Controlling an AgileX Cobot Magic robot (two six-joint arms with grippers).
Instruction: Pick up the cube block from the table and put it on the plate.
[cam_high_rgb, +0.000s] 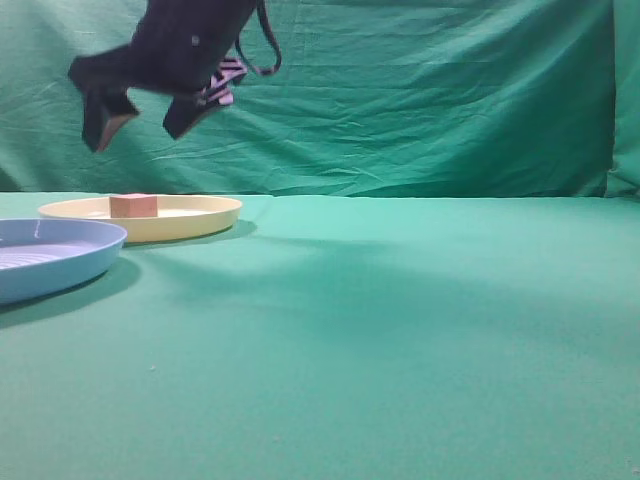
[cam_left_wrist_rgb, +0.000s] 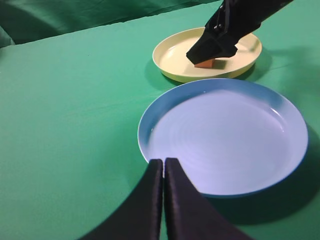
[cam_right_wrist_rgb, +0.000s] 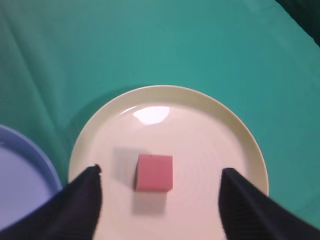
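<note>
The cube block (cam_high_rgb: 133, 205), small and reddish-brown, rests inside the pale-yellow plate (cam_high_rgb: 200, 215) at the far left of the green table (cam_high_rgb: 400, 340). My right gripper (cam_high_rgb: 140, 130) hangs open and empty well above it. In the right wrist view the cube block (cam_right_wrist_rgb: 154, 172) lies on the plate (cam_right_wrist_rgb: 200, 125), below and between the open jaws (cam_right_wrist_rgb: 160, 172), untouched. My left gripper (cam_left_wrist_rgb: 163, 161) is shut and empty over the near edge of the blue plate. In the left wrist view the right gripper (cam_left_wrist_rgb: 212, 50) partly hides the cube block (cam_left_wrist_rgb: 205, 64) on the plate (cam_left_wrist_rgb: 175, 55).
A light-blue round plate (cam_high_rgb: 60, 250) sits empty just in front of the yellow plate, almost touching it. It also shows in the left wrist view (cam_left_wrist_rgb: 225, 135) and at the left edge of the right wrist view (cam_right_wrist_rgb: 15, 165). A wrinkled green backdrop (cam_high_rgb: 420, 90) stands behind the table.
</note>
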